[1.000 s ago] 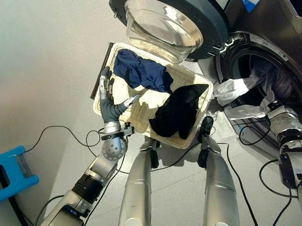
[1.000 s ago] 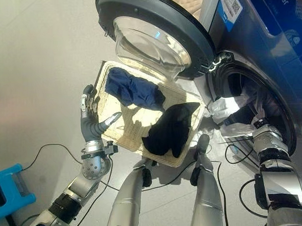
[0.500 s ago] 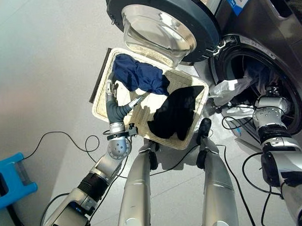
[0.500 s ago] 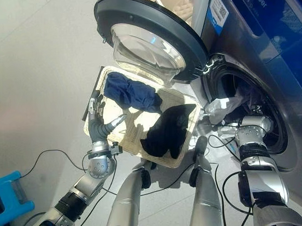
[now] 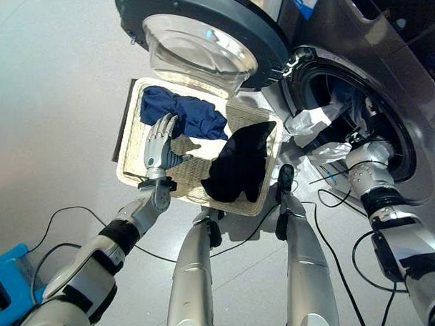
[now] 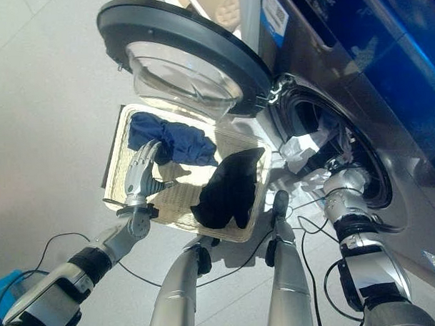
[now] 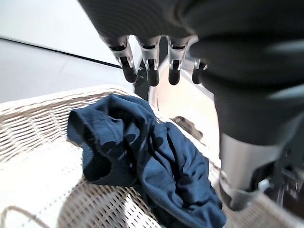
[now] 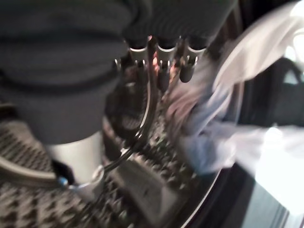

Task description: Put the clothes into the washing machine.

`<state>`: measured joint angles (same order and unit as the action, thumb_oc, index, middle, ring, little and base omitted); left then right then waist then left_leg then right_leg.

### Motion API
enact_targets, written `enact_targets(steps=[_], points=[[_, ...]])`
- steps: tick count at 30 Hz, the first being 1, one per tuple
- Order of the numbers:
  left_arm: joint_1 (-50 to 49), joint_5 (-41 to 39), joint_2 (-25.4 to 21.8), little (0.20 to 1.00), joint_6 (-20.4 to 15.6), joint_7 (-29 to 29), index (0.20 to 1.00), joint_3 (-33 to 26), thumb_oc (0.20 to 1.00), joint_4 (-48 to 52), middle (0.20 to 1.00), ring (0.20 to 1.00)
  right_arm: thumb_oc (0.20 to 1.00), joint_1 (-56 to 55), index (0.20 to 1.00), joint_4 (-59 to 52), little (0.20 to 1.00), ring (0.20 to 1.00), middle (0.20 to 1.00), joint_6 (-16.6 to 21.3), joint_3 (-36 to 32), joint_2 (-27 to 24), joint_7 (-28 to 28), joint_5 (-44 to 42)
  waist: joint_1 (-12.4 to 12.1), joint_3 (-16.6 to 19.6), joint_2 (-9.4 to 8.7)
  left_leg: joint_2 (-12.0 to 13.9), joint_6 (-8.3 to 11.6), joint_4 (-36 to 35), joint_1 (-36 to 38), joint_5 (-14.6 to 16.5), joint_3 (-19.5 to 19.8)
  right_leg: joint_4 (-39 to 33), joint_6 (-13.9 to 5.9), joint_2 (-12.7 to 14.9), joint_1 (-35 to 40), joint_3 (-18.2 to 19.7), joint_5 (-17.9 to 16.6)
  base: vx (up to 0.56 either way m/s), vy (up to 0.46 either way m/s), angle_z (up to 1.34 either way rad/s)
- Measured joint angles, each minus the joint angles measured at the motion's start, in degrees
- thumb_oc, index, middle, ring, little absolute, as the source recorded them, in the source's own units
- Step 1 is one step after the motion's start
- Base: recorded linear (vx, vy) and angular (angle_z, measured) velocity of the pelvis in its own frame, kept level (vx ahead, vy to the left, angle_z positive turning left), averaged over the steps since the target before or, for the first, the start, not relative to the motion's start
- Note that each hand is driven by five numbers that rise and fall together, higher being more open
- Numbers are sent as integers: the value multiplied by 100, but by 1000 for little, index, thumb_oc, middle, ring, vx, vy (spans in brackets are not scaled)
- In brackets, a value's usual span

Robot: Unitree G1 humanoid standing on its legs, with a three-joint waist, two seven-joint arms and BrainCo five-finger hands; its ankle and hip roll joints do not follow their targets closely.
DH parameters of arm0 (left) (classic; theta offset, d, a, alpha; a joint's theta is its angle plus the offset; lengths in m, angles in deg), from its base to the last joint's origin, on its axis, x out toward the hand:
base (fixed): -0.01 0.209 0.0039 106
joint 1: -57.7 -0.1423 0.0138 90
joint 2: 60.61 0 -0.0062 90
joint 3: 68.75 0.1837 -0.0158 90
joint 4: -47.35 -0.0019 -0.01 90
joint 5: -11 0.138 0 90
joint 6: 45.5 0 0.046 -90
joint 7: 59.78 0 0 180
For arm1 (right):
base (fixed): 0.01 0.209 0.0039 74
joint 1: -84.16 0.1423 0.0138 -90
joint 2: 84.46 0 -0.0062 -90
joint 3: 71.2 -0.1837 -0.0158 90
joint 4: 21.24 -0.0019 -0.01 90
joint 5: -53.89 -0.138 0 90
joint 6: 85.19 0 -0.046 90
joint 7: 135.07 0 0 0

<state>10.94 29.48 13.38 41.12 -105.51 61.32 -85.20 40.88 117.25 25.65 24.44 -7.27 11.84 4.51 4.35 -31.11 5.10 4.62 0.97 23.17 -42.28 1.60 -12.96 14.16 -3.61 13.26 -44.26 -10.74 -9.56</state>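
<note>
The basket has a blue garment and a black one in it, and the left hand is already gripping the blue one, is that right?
Not quite. The basket does hold a blue garment and a black garment, but the left hand grips nothing. The left wrist view shows its fingers straight and open above the blue one, not closed on it.

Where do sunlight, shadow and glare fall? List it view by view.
Left eye view: sunlight on the basket, the left hand throwing a shadow on its weave; glints on the door glass. Right eye view: the drum dark, the white cloth at its mouth sunlit. Left wrist view: basket floor bright, folds of the navy garment shaded. Right wrist view: white cloth bright against dark drum.
</note>
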Motion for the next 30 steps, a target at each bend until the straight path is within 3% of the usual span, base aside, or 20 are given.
enact_targets(steps=[4, 5, 7, 9, 19, 25, 30], points=[[304, 105, 60, 1000, 105, 38, 1000, -1, 1000, -270, 1000, 1000, 1000, -109, 1000, -319, 1000, 1000, 1000, -35, 211, 188, 1, 129, 116, -6, -13, 46, 20, -3, -66, 13, -87, -5, 47, -49, -134, 81, -36, -13, 77, -17], [876, 575, 360, 1000, 425, 3, 1000, 36, 1000, -1236, 1000, 1000, 1000, -681, 1000, -1249, 1000, 1000, 1000, 61, 569, 479, -85, 435, 397, -17, -163, 123, 75, -53, -85, 42, -205, 12, 66, -131, -284, 151, -32, -27, 124, -29], [1320, 1092, 370, 1000, 793, 48, 1000, 380, 1000, -2247, 1000, 1000, 1000, -988, 1000, -2046, 1000, 1000, 1000, 89, 1166, 797, 36, 618, 623, 2, -363, 129, 96, -66, -309, 65, -334, -4, 62, -162, -606, 305, -45, -16, 75, -35], [1409, 1253, 345, 1000, 966, 28, 1000, 372, 1000, -2180, 1000, 1000, 1000, -996, 1000, -1678, 1000, 1000, 1000, 96, 1295, 836, 103, 666, 733, -16, -385, 180, 93, -33, -508, 54, -387, -10, 116, -197, -816, 325, -91, -6, 3, -17], [1541, 1725, 328, 1000, 1389, 4, 1000, 410, 1000, -2042, 1000, 1000, 1000, -911, 1000, -1653, 1000, 1000, 1000, 383, 1064, 604, 61, 534, 547, -15, -386, 302, 202, -174, -703, -9, -370, -56, 191, -320, -1037, 261, -76, -6, -12, -2], [1814, 1917, 144, 1000, 1720, 652, 1000, 861, 1000, -2026, 1000, 1000, 1000, -878, 1000, -1639, 1000, 1000, 1000, 404, 1067, 578, 98, 313, 464, -15, -393, 283, 208, -238, -993, -68, -265, -57, 218, -312, -1276, 178, -67, -4, -28, 6], [1864, 1909, 155, 1000, 1891, 691, 1000, 982, 1000, -2012, 1000, 1000, 1000, -874, 1000, -1634, 1000, 1000, 1000, 488, 1068, 573, 153, 137, 456, -13, -396, 298, 233, -256, -1033, -88, -193, -58, 248, -313, -1277, 79, -37, -6, -37, 3]])
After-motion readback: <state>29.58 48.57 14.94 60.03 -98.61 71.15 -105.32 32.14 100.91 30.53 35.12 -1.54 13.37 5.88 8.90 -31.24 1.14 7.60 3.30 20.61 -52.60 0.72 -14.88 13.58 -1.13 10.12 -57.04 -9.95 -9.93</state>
